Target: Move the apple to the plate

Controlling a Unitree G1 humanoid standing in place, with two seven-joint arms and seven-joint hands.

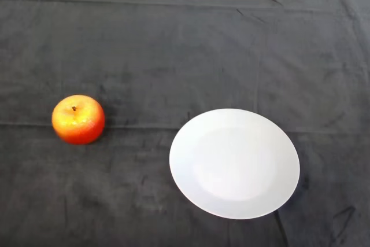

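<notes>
A red and yellow apple (78, 120) stands upright on the dark cloth at the left, its stem facing up. A round white plate (234, 163) lies flat on the cloth to the right of the apple, with a gap of cloth between them. Nothing lies on the plate.
The dark cloth (173, 50) covers the whole table and has a few creases. The table's far edge runs along the top of the view.
</notes>
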